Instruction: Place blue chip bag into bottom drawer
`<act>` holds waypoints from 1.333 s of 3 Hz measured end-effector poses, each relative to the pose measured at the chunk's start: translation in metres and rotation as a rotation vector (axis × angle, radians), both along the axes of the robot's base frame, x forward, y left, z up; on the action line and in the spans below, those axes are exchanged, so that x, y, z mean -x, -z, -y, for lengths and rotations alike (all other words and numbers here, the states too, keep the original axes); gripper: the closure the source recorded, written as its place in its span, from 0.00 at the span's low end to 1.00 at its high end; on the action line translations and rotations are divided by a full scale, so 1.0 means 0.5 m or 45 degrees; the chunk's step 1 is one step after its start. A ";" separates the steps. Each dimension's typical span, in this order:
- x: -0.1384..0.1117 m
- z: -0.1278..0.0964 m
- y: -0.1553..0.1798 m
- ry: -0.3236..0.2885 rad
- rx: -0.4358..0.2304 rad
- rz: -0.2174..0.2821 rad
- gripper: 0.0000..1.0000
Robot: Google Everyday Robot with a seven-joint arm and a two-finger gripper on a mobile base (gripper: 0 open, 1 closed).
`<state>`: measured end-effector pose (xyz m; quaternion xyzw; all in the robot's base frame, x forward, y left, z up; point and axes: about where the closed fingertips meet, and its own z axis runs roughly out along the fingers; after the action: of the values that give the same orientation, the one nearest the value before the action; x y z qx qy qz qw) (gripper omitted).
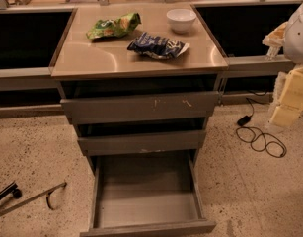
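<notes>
Blue bag (pixel 158 45) lies on bench (pixel 92 58). Bottom drawer (pixel 146 201) stands open. Gripper (pixel 290 95) at right edge, apart from bench; its state cannot be told.

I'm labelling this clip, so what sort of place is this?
Probably a lab or office kitchenette mock-up: a metal-topped drawer cabinet with its bottom drawer pulled out, the blue chip bag and a white bowl on top, a cable on the speckled floor. The gripper is at the right edge.
</notes>
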<state>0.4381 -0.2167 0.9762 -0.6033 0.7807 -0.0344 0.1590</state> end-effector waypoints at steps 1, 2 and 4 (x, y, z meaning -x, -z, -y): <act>0.000 0.000 0.000 0.000 0.000 0.000 0.00; -0.075 -0.020 -0.003 -0.071 -0.030 0.051 0.00; -0.214 -0.088 0.006 -0.209 -0.099 0.120 0.00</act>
<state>0.5452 -0.1724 0.9732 -0.6565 0.7210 -0.0195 0.2211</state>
